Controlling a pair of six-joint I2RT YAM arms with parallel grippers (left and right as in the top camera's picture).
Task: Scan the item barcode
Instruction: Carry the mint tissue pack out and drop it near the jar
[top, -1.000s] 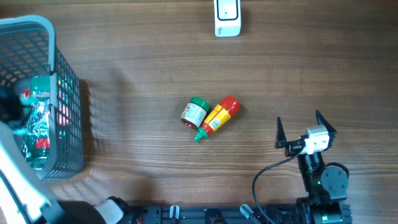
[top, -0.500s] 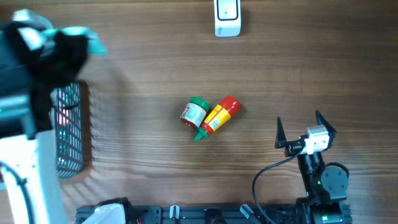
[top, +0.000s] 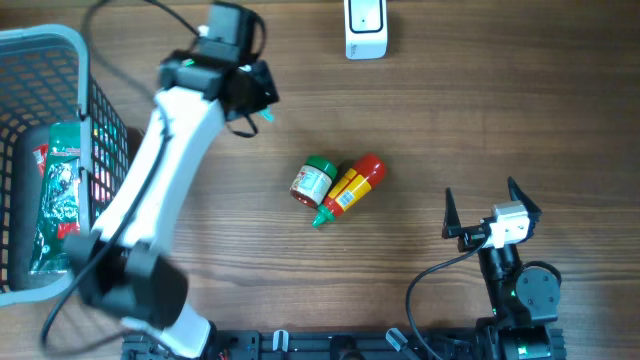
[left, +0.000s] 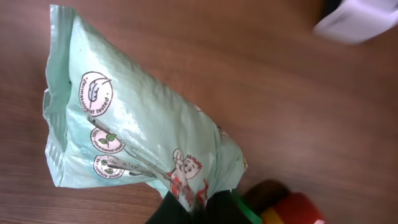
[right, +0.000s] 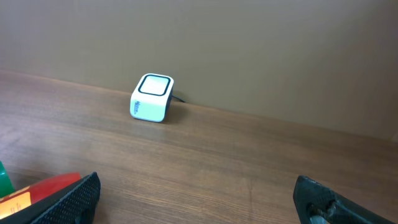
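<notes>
My left gripper (top: 260, 100) is shut on the bottom edge of a mint-green wet-wipes packet (left: 137, 137) with round leaf logos and a red cartoon figure. In the overhead view only a teal corner of the packet (top: 266, 117) shows under the gripper, held above the table left of the white barcode scanner (top: 365, 28). The left wrist view catches the blurred scanner (left: 360, 18) at its top right. No barcode shows on the packet's visible side. My right gripper (top: 492, 205) rests open and empty at the front right, facing the scanner (right: 152, 98).
A green-lidded jar (top: 313, 180) and a red-and-yellow sauce bottle (top: 352, 186) lie touching at mid-table. A grey wire basket (top: 110, 140) at the left edge holds another green packet (top: 58, 195). The bottle's red end (right: 43, 186) shows by my right gripper's left finger.
The left arm has swung from the basket to the right across the table, carrying the mint packet toward the scanner. The right arm has not moved.
</notes>
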